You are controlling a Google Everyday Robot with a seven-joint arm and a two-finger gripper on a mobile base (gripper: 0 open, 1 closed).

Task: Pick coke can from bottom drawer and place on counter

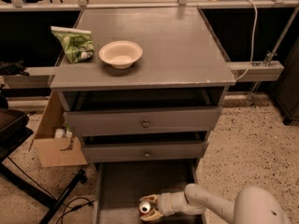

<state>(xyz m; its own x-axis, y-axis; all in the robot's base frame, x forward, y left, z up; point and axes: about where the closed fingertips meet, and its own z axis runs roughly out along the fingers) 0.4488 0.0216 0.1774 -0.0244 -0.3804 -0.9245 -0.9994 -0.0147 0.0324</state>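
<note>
Grey drawer cabinet [140, 125] is standing on a speckled floor [247, 148], seen from above and in front. Its flat worktop [177, 45] is carrying a cream bowl [120, 54] near the left front, and a green snack bag [74, 43] is lying just beside the bowl at the left edge. Below it, 2 knobbed drawers are sitting slightly pulled out: the top drawer [145, 123] and the middle drawer [146, 154].

The bottom drawer [126, 185] is pulled out furthest, toward the viewer. The red coke can [145, 207] with its silver top is standing inside this drawer, near its front. A white robot arm [205, 202] is reaching in from the lower right. Its pincer [146, 208] is sitting low in the drawer with its 2 fingers closing around the coke can, 1 on the far side and 1 on the near side.

A cardboard box [53, 146] is resting on the floor left of the cabinet.
</note>
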